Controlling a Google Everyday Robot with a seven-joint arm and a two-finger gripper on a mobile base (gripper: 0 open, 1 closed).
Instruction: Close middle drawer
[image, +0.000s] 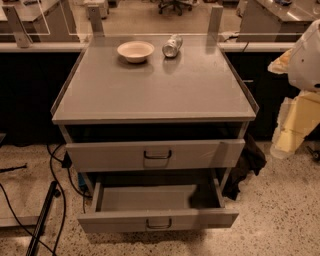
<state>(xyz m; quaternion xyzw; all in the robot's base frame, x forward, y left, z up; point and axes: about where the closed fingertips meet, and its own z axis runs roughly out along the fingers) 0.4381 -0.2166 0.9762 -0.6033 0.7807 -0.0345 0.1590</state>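
The middle drawer (159, 219) is the lower of the two drawers that show on the grey cabinet. It is pulled far out, with its shallow grey tray (145, 197) empty and its small dark loop handle (159, 224) facing me. Above it, the taller-fronted drawer (155, 155) with the larger handle stands slightly out. The lowest drawer is hidden beneath the open one. My arm comes in at the right edge, and my gripper (290, 135) hangs to the right of the cabinet, apart from both drawers, well above the taller one.
On the cabinet top (155, 85) stand a white bowl (135, 50) and a metal can (172, 46) lying on its side at the back. Black cables (55, 190) and a dark bar lie on the floor at left. A dark cloth (247, 165) hangs at the cabinet's right side.
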